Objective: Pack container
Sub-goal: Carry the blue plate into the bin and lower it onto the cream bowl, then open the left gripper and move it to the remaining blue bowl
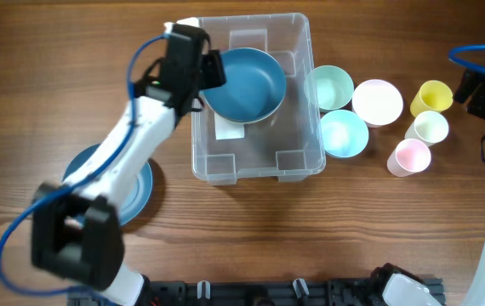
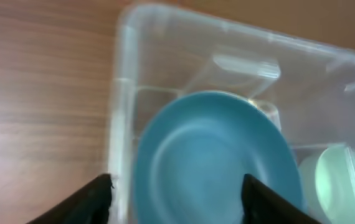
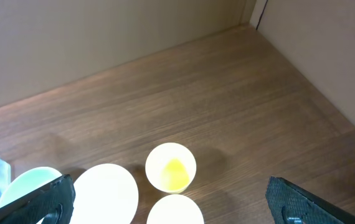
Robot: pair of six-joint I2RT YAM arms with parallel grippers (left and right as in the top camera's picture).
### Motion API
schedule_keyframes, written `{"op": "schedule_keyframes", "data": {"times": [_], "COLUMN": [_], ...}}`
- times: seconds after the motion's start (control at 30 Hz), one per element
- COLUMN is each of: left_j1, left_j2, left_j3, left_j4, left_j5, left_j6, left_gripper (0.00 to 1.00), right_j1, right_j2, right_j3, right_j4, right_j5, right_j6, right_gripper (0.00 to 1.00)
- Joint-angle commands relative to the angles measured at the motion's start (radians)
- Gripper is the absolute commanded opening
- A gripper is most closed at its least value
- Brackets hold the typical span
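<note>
My left gripper [image 1: 215,70] hangs over the left rim of the container [image 1: 298,157], and its jaws stand apart. In the left wrist view the two dark fingers [image 2: 90,200] show at the bottom edge with a wide gap between them, clamped on nothing. Below that gap lies a blue bowl [image 1: 244,82], inside the container at the end farther from my bases. It looks slightly tilted there, though I cannot tell what its far edge leans on. The container itself sits on the wooden table [image 1: 353,229], open side up, with its white label [image 1: 230,129] on the floor, partly covered by the bowl.

To the left of the container, partly under my left arm, lies a blue plate [image 1: 140,194].

Just beside the container's right wall are a mint bowl [image 1: 329,85] and a light blue bowl [image 1: 344,133]. A white bowl [image 1: 377,101] sits next to them, a little farther from the container. Beyond it stand a yellow cup [image 1: 432,96], a pale cup [image 1: 430,127] and a pink cup [image 1: 409,156].

My right gripper [image 1: 474,88] is well to the right of the container, past the cups. Its jaws are spread wide and hold nothing, with both fingers [image 3: 47,200] at the lower corners of the right wrist view.
</note>
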Motion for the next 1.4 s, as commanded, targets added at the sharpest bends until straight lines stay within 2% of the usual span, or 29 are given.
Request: {"op": "schedule_keyframes", "data": {"times": [0.0,0.13,0.23,0.3,0.4,0.53,0.6,0.73,0.93,1.13,1.37], "left_j1": [0.064,0.122,0.143,0.143,0.143,0.159,0.183,0.226,0.342,0.455,0.505], "left_j2": [-0.167,-0.272,-0.299,-0.299,-0.292,-0.292,-0.292,-0.292,-0.292,-0.292,-0.28], "left_j3": [0.041,0.04,0.04,0.04,0.023,-0.012,-0.037,-0.094,-0.243,-0.386,-0.464], "left_j4": [-0.128,-0.365,-0.513,-0.608,-0.71,-0.786,-0.809,-0.802,-0.71,-0.568,-0.441], "left_j5": [-0.024,-0.024,-0.024,-0.024,-0.037,-0.119,-0.118,-0.143,-0.15,-0.102,-0.102], "left_j6": [-0.081,-0.156,-0.185,-0.185,-0.184,-0.184,-0.183,-0.183,-0.184,-0.183,-0.183], "left_gripper": [0.85,0.96,0.98,0.95,0.78,0.45,0.38,0.29,0.36,0.33,0.32], "right_j1": [0.002,0.002,0.002,0.002,0.002,0.002,0.002,0.002,0.002,0.002,0.002], "right_j2": [0.008,0.008,0.008,0.008,0.008,0.008,0.008,0.008,0.008,0.008,0.008], "right_j3": [0.018,0.018,0.018,0.018,0.018,0.018,0.018,0.018,0.018,0.018,0.018], "right_j4": [0.003,0.003,0.003,0.003,0.003,0.003,0.003,0.003,0.003,0.003,0.003], "right_j5": [-0.01,-0.01,-0.01,-0.01,-0.01,-0.01,-0.01,-0.01,-0.01,-0.01,-0.01], "right_j6": [-0.013,-0.013,-0.013,-0.013,-0.013,-0.013,-0.013,-0.013,-0.013,-0.013,-0.013], "right_gripper": [1.0,1.0,1.0,1.0,1.0,1.0,1.0,1.0,1.0,1.0,1.0]}}
